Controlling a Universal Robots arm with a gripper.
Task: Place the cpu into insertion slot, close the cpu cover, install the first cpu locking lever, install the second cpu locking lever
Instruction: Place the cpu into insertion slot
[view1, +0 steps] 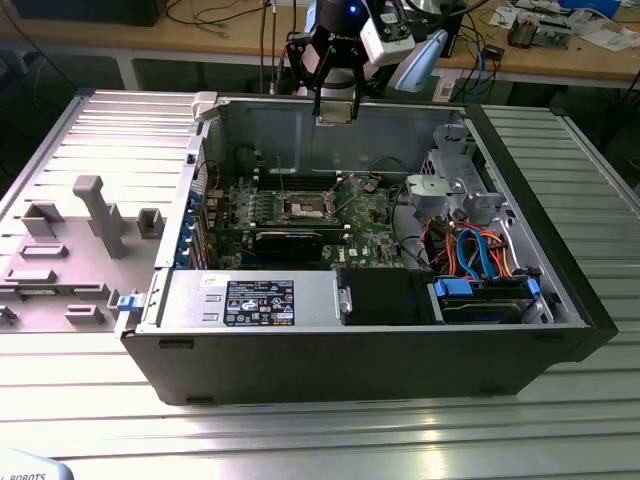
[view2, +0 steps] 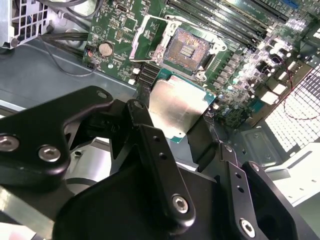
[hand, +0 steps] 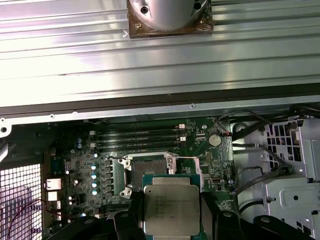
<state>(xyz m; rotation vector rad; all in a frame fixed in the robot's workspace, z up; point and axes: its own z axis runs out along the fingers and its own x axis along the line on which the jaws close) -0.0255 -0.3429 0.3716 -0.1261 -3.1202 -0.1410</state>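
The cpu (view2: 177, 112) is clamped by two opposite edges between the black fingers (view2: 145, 132) of the pincer (view2: 175, 127), hanging above the motherboard (hand: 80, 165) inside the open computer case (view1: 260, 130) on the counter (view1: 300, 430). The insertion slot (view2: 187, 50) lies bare near the chip's leading edge, its dark centre uncovered. The cpu cover (view2: 138, 39) is tilted up along one side. The memory slots (hand: 135, 137) run beside the socket, and the case walls stand well apart.

A ribbed metal table (view1: 420, 430) carries an open black computer case (view1: 350, 365), which lies on its side. Just beside the case, on the exterior view's left, a flat grey fixture plate (view1: 60, 300) with raised blocks rests on the table.
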